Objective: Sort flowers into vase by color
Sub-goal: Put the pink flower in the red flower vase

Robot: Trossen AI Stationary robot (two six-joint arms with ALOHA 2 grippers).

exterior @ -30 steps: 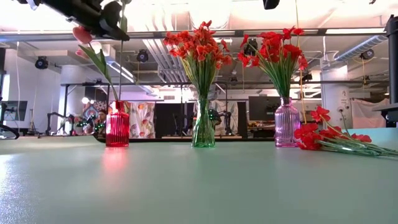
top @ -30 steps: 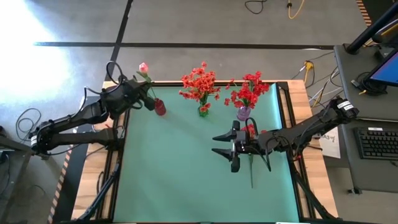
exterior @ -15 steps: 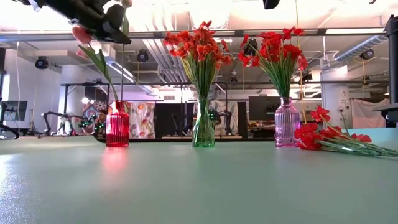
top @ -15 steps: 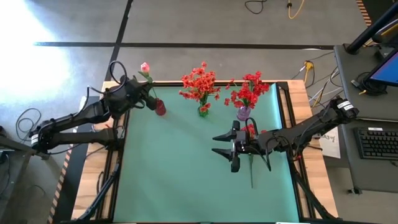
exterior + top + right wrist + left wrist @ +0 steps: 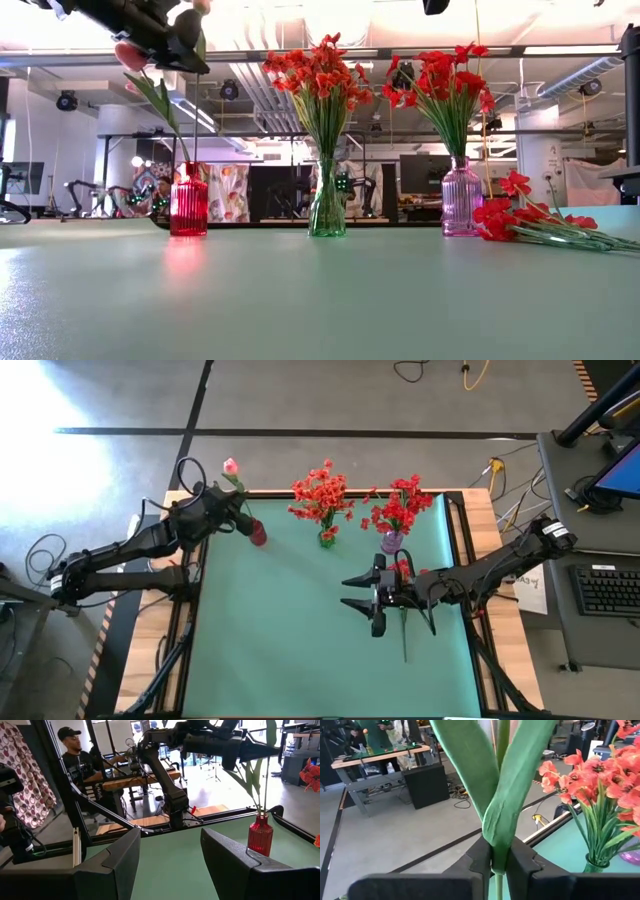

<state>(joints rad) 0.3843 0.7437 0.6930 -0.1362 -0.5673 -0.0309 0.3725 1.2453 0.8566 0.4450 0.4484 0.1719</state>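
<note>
A green mat [image 5: 300, 630] covers the table top, framed by pale wood edges and dark rails, with grey floor and black tape lines around it. At the far left corner the left gripper [image 5: 236, 518] hangs above the red vase [image 5: 257, 533], its fingers [image 5: 480, 862] clenched on the green stem of a pink tulip [image 5: 231, 467] whose stem runs down into that vase. Along the back edge, the clear green vase [image 5: 326, 538] holds orange-red flowers [image 5: 320, 490], and the purple vase [image 5: 391, 542] holds deep red flowers [image 5: 400, 505]. Just in front of the purple vase, loose red flowers [image 5: 520, 220] lie on the mat with stems pointing away from it. The right gripper [image 5: 352, 593] hangs high above them, fingers spread and holding nothing. Beyond the table, the room shows workbenches, ceiling ducts, a person in a cap [image 5: 75, 747] seated at a bench, and a keyboard [image 5: 608, 590] on a desk to the right.
</note>
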